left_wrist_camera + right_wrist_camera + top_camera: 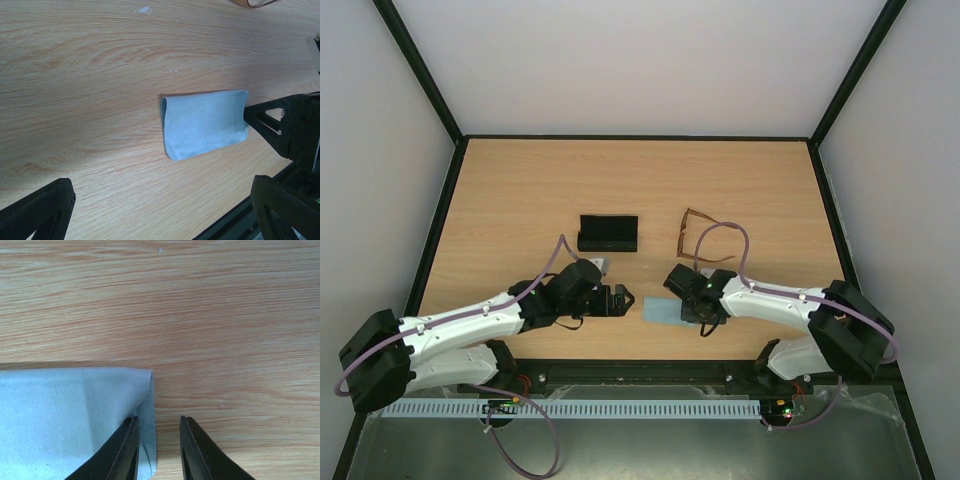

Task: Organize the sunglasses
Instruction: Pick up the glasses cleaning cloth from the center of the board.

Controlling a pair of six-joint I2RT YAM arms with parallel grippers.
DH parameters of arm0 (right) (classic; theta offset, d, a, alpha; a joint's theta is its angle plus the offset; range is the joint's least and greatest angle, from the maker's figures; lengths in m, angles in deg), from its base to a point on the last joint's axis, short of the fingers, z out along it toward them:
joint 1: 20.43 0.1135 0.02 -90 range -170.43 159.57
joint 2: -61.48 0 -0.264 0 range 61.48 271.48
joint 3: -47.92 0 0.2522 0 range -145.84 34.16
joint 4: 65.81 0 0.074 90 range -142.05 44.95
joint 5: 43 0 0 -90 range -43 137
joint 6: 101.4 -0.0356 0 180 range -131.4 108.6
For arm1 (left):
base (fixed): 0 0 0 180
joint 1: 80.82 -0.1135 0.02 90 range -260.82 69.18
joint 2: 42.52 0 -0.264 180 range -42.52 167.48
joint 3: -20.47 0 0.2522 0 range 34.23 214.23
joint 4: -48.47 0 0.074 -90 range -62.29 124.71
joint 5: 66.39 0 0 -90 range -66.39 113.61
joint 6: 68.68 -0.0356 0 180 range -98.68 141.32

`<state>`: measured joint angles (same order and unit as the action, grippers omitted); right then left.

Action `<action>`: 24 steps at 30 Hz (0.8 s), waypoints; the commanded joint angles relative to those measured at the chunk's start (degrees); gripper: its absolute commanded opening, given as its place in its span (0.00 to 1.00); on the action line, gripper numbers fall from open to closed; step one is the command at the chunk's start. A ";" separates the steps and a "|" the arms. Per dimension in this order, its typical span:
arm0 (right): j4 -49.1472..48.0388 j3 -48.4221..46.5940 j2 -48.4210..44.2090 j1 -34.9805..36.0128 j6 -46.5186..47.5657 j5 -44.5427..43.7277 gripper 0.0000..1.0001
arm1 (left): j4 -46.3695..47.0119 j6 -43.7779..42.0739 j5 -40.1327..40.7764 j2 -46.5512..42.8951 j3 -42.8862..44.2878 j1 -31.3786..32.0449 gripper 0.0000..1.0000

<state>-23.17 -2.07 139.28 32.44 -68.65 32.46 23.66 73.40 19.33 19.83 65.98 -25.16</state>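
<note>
The sunglasses (698,238), thin and brown, lie on the table right of centre; only a sliver of them (255,2) shows at the top of the left wrist view. A black case (608,233) lies to their left. A light blue cloth (660,312), folded over, lies near the front edge. My right gripper (157,422) is open at the cloth's (65,415) folded right edge, with one finger (125,450) over the cloth and the other over bare wood. My left gripper (162,182) is open wide and empty, just left of the cloth (205,122).
The wooden table (520,190) is enclosed by white walls with black frame rails. A black rail runs along its front edge (650,368), close to the cloth. The right gripper (282,125) shows in the left wrist view, touching the cloth's right end.
</note>
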 commanded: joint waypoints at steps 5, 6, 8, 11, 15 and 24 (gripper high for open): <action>5.56 -1.62 -2.21 0.97 -0.86 -2.92 0.25 | 0.00 -0.13 -0.02 -0.33 -0.32 0.24 0.99; 5.46 -1.33 -2.28 0.99 -0.76 -2.88 0.25 | 0.18 -0.21 -0.15 -0.18 -0.29 0.24 0.99; 4.89 -0.81 -2.22 1.01 -0.77 -2.64 0.25 | 0.39 -0.31 -0.24 0.19 -0.25 0.24 0.99; 3.87 -0.60 -1.79 0.97 -0.67 -2.08 0.25 | 0.45 -0.39 -0.38 0.42 -0.19 0.24 0.99; 3.08 -0.68 -1.64 0.99 -0.34 -2.13 0.25 | 0.17 -0.39 -0.32 0.32 -0.24 0.24 0.99; 1.78 -0.45 1.91 0.97 -0.25 -2.47 0.25 | 0.15 -0.04 -0.15 -0.01 -0.78 0.24 0.99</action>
<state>-22.42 -2.64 139.57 33.07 -68.61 31.49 23.70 73.40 19.27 20.00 65.98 -25.16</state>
